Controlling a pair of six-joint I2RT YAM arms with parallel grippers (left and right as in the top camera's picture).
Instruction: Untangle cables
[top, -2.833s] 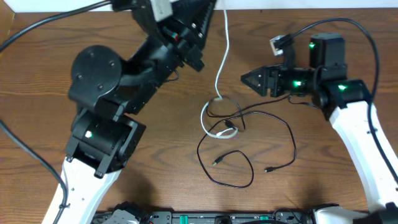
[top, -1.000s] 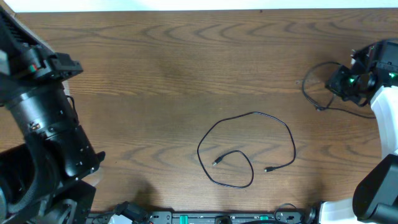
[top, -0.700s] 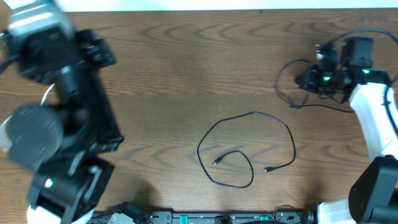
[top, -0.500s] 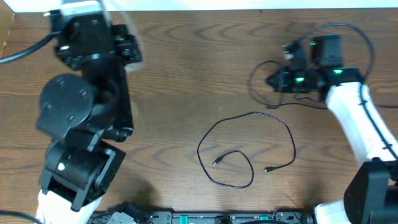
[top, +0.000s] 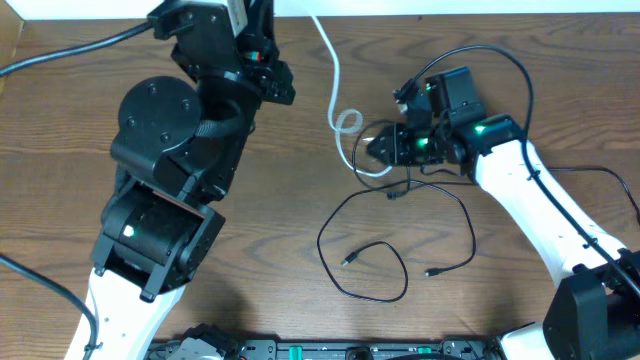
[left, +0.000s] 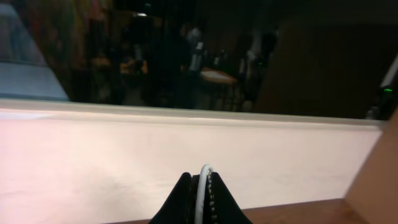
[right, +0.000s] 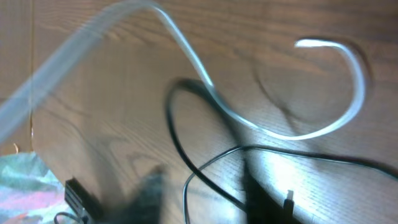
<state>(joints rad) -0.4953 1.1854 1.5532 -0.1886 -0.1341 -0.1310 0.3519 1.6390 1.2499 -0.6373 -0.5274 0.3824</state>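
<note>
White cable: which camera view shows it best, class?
Overhead: the white cable shows nearly whole, loop included. Left wrist shows only a short pinched piece; right wrist, a blurred curve.

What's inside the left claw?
A white cable, pinched in the shut left claw between its two dark fingers. How far down it runs inside is covered by them.

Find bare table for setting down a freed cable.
Bare wood: between the left arm and the black cable loop; the far corner beyond the right arm. Crowded: top centre, where white cable, another black cable and right gripper bunch.
</note>
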